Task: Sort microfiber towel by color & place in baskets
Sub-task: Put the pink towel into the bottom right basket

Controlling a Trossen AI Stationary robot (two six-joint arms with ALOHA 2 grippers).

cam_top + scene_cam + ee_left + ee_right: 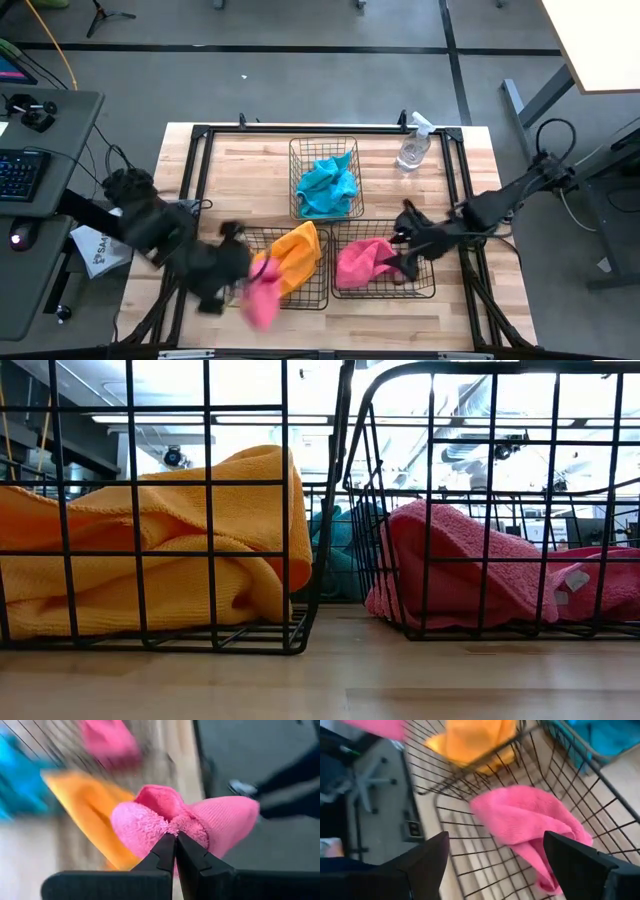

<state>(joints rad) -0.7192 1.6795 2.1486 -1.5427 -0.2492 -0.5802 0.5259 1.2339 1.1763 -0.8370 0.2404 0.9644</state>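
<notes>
left gripper is pinching a pink towel tight, hanging it at the near left corner of the orange towel's basket. right gripper is sitting wide apart over the right basket, which is holding another pink towel. blue towel is lying in the far basket, spray bottle standing just right of it.

Left hand motion-blurred overhead

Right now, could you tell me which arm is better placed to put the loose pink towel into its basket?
Left: the left gripper is shut on the pink towel. The right gripper hangs open over the pink basket.
</notes>
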